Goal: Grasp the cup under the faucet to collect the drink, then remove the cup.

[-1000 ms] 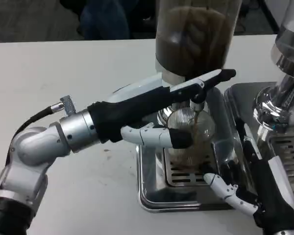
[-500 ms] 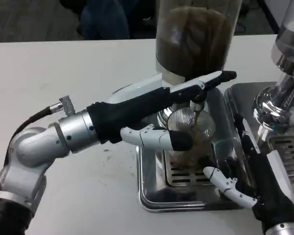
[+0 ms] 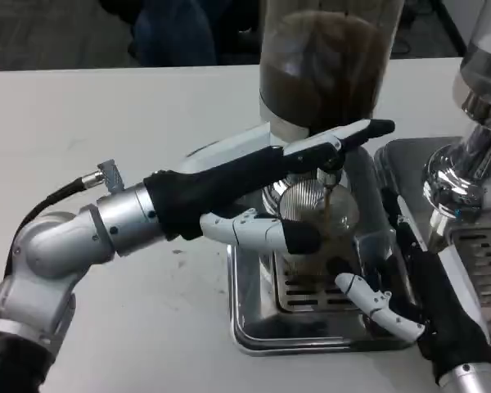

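Right hand (image 3: 393, 307): lowest in the picture, over the right part of the drip tray; its fingers are spread and hold nothing, and the fingertips (image 3: 344, 282) lie just beside the base of the cup. Whether they touch it, I cannot tell.
Drip tray (image 3: 258, 332): one steel tray with a slotted grille, under the right hand and the cup; its front rim lies below the right hand's fingertips, and bare white table is to the left of it.
Cup (image 3: 319, 233): one clear ribbed cup, standing on the grille, left of and beyond the right hand, straight under the faucet; a thin brown stream falls into it.
Left hand (image 3: 270, 196): reaches in from the left. The lower fingers (image 3: 266, 232) hang in the air above the cup, and the upper part stretches over the cup to the faucet lever. It does not grip the cup.
Faucet (image 3: 331, 173): one, just above the cup, below the left hand's upper finger.
Dispenser tank (image 3: 327, 61): one with dark drink, behind the cup; a second machine (image 3: 475, 139) stands beyond the right hand, at the right edge.
Open room: wide white table (image 3: 106, 115) left of and behind the left arm; narrow space between the cup and the second machine.
Change: the right hand has come a little nearer to the cup; the left hand and the cup stay as before.
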Tool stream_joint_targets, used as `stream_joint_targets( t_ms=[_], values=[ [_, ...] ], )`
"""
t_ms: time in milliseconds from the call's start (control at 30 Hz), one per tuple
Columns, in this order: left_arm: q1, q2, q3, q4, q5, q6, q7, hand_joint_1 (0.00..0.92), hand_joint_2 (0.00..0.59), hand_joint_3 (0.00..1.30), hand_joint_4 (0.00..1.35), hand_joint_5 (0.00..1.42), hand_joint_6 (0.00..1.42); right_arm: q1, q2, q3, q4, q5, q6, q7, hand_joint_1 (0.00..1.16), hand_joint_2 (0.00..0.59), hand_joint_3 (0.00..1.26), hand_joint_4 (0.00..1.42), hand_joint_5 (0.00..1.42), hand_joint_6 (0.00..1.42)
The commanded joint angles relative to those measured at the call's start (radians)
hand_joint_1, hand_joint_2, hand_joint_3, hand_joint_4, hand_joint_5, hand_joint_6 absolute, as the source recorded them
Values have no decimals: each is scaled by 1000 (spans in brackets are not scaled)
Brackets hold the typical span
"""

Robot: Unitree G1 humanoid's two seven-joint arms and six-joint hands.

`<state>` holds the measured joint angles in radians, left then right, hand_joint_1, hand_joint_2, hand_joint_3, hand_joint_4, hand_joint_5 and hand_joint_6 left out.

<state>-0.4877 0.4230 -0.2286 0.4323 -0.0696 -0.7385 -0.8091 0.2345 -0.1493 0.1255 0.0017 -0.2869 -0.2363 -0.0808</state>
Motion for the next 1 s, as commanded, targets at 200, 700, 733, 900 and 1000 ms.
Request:
stream_joint_targets(
  t_ms=[200,700,733,900,1000],
  values=[
    [23,23,-36,-19,34,-19,-39,0,58,29,0,12,24,-45,-1,-10,36,19,6,19,531,229,0,0,0,0],
    [35,35,-31,-36,35,-12,-35,0,45,29,0,12,24,-94,0,-6,72,34,12,51,513,231,0,0,0,0],
    [36,35,-31,-37,35,-11,-35,0,45,29,0,12,24,-98,0,-6,76,35,11,53,512,231,0,0,0,0],
    [41,38,-29,-41,34,-10,-35,0,45,29,0,12,24,-108,2,-3,82,37,9,63,509,232,0,0,0,0],
    [46,41,-28,-44,32,-9,-36,0,45,29,0,12,24,-112,3,1,85,40,6,65,508,232,0,0,0,0]
  ],
)
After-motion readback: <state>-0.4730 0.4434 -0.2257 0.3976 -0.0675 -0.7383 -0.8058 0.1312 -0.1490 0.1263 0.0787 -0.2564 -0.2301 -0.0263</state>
